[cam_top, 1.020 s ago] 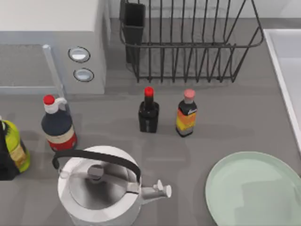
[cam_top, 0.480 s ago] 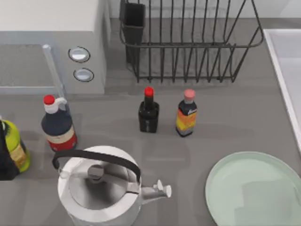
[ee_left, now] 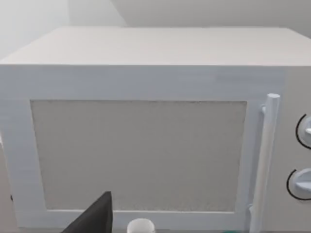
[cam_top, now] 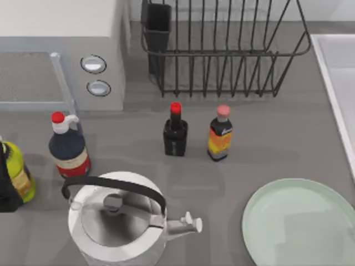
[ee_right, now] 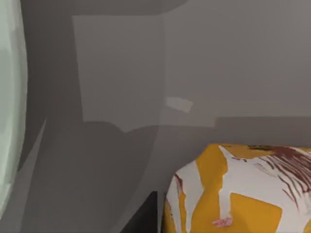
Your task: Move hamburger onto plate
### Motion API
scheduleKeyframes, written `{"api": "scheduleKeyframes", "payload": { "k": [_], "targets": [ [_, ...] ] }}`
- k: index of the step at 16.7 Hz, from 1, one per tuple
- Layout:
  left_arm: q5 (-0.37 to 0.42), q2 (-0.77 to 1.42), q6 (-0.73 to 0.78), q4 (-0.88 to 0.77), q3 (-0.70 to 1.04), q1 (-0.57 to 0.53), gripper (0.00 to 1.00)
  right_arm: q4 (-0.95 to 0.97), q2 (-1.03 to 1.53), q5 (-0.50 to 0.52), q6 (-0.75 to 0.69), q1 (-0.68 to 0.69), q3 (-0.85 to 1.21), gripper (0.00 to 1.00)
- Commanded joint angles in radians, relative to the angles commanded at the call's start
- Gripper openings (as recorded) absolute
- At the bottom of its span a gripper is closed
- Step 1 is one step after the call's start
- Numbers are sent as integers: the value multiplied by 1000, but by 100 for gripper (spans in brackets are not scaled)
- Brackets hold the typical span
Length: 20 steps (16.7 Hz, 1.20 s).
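Our right wrist camera sees the hamburger (ee_right: 238, 189), a yellow-and-white wrapped lump, lying on the grey bench (ee_right: 233, 63) a little way from the plate (ee_right: 8, 97), not on it. From above, the plate (cam_top: 299, 221) sits to the right of the kettle (cam_top: 119, 221), with two small bottles (cam_top: 175, 130) (cam_top: 220, 133) beyond it. Whether either claw is released or clenched we cannot tell. Our left wrist camera faces the microwave (ee_left: 141, 126).
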Motion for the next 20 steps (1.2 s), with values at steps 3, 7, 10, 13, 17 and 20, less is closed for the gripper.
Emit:
{"api": "scheduleKeyframes", "payload": {
  "k": [3,7,10,13,17,20],
  "targets": [
    [0,0,0,0,0,0,100,-103,-32,0,-4,-2,70,0],
    [0,0,0,0,0,0,100,-341,-104,0,-8,-3,196,0],
    [0,0,0,0,0,0,100,-443,-158,0,-8,-4,273,0],
    [0,0,0,0,0,0,100,-459,-171,0,-8,-4,286,0],
    [0,0,0,0,0,0,100,-457,-164,0,-16,1,285,0],
    [0,0,0,0,0,0,100,-463,-139,0,-109,38,300,0]
  ]
}}
